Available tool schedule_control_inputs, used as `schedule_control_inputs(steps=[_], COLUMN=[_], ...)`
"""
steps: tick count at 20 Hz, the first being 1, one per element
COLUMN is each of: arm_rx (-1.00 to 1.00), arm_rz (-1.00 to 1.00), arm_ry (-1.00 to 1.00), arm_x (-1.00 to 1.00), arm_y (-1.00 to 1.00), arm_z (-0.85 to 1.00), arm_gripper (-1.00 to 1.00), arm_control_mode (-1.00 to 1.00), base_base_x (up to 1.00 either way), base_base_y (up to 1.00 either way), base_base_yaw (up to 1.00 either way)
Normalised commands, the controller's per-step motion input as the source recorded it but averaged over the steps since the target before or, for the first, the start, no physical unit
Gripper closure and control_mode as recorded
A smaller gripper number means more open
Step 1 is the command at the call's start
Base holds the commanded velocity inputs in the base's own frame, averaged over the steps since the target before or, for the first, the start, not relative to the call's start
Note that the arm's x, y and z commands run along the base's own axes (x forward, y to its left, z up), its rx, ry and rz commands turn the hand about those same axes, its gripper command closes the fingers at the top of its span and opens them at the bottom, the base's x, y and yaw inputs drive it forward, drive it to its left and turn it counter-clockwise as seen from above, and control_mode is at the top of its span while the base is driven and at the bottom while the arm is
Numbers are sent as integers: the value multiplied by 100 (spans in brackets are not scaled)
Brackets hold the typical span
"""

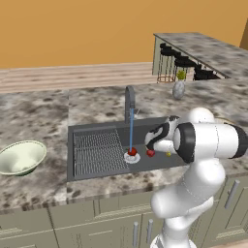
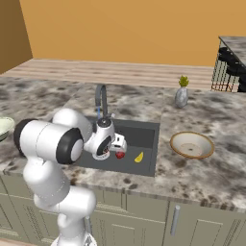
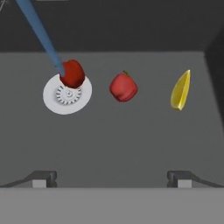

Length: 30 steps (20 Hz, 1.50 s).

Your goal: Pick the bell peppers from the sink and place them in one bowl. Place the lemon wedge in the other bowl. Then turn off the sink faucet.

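Two red bell peppers lie on the floor of the dark sink (image 1: 97,167): one (image 3: 72,73) on the pale drain (image 3: 61,98) under the running water, the other (image 3: 123,86) just right of it. The yellow lemon wedge (image 3: 180,91) lies further right. My gripper (image 3: 111,179) hangs open above the basin, nearest the second pepper, with nothing between its fingers. From the sides the gripper (image 1: 151,144) (image 2: 119,146) hovers over a pepper (image 1: 150,153) (image 2: 119,154) and beside the lemon wedge (image 1: 168,154) (image 2: 139,157). The faucet (image 1: 129,101) (image 2: 101,101) pours a blue stream.
The deep green bowl (image 1: 22,157) sits on the counter left of the sink. Right of the sink rests the shallow tan bowl (image 2: 192,144). A small vase (image 1: 178,89) (image 2: 181,96) stands behind. A ridged rack (image 1: 99,151) covers the basin's left half.
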Motion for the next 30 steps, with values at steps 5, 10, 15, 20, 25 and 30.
schedule_control_inputs(steps=[5,10,15,20,25,30], arm_rx=[0,0,0,0,0,0], arm_rz=[0,0,0,0,0,0], arm_ry=[0,0,0,2,1,0], arm_x=[10,11,11,20,23,15], arm_y=[0,0,-3,0,-6,-12], arm_z=[-24,-19,-14,-13,-13,-14], arm_gripper=[-100,-100,-100,-100,-100,-100], arm_control_mode=[-100,-100,-100,-100,-100,-100], base_base_x=[0,0,0,0,0,0], base_base_y=[0,0,0,0,0,0], base_base_yaw=[0,0,0,0,0,0])
